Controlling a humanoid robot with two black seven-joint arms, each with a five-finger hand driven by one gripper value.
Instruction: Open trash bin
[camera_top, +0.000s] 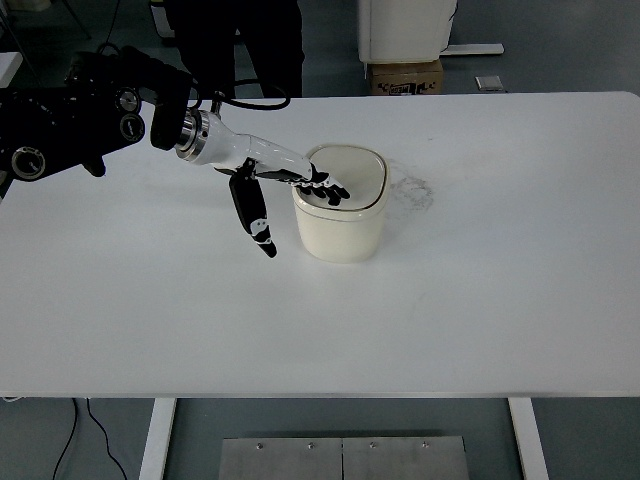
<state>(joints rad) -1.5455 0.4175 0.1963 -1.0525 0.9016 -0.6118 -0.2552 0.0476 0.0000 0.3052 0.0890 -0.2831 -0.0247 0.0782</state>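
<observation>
Cardboard box (406, 76) sits on the floor beyond the table's far edge, below a white cabinet-like unit (405, 28); nothing printed on the box can be read at this size. A person in dark clothing (238, 42) stands at the far side of the table, toward the left. A small flat grey object (489, 83) lies on the floor to the right of the box. Under the table's near edge, a metal floor plate (343, 457) shows between the two white legs, and a black cable (85, 430) trails down at the lower left.

The white table (480, 300) carries only the trash bin (341, 204), a cream-coloured tub with rounded corners and a lid that lies closed. It stands a little left of the table's middle, toward the far half. Just to its right, a faint grey smudge (411, 190) marks the tabletop. No label or writing is visible on the bin.

The left hand (290, 185) reaches in from the left edge on its black arm. Its fingers (328, 190) are stretched out and spread, their tips resting on the near-left part of the lid, holding nothing. The thumb (254, 220) hangs down apart from them, beside the bin's left wall and above the table. Nothing stands between the hand and the bin.
</observation>
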